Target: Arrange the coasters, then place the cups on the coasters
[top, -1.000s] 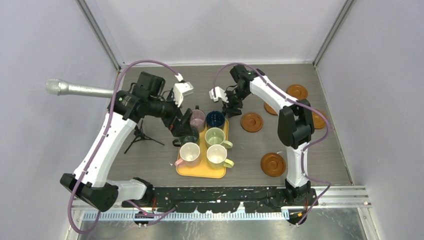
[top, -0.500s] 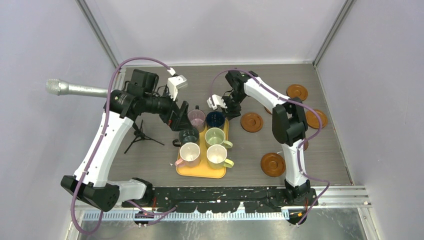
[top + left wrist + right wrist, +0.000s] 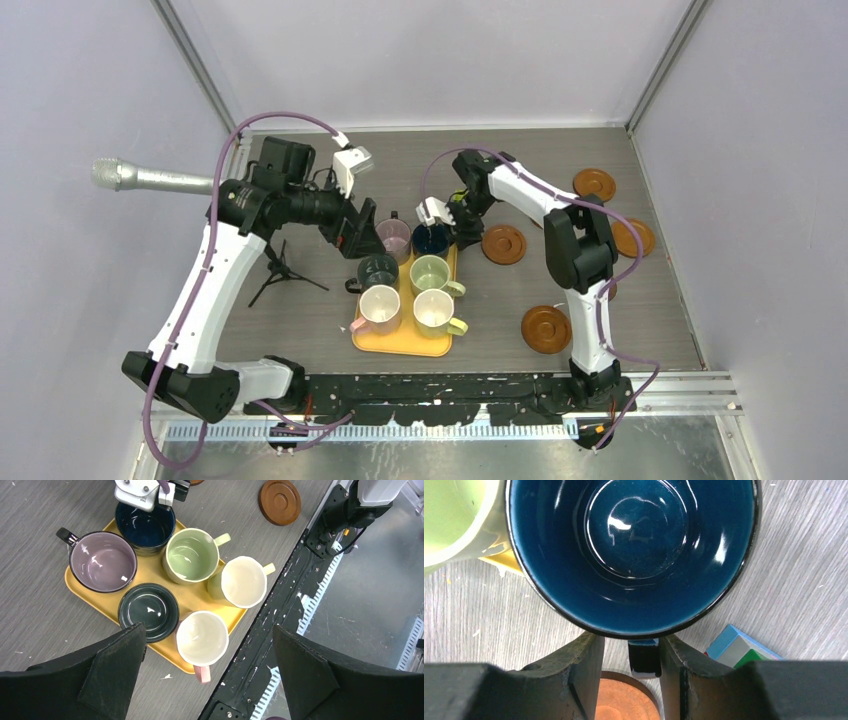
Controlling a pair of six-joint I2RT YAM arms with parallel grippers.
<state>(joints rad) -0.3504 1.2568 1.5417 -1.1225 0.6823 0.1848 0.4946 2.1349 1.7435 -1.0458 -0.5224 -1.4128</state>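
One cup in play: the navy cup (image 3: 631,555), at the far right corner of the tray (image 3: 400,342). Around its handle (image 3: 644,657) the right jaws stand apart, not clamped; the left jaws gape, empty. Next, likely: pinch, lift, swing right onto the nearest coaster (image 3: 503,243).

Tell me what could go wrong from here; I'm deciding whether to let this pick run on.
1. The right hand straddles only the thin handle of the navy mug, with a gap at one finger. The mug may twist or swing once lifted.
2. The light green mug stands close beside it, so a tilted lift could knock it.
3. The cube lies near the coaster and might get bumped on the way.
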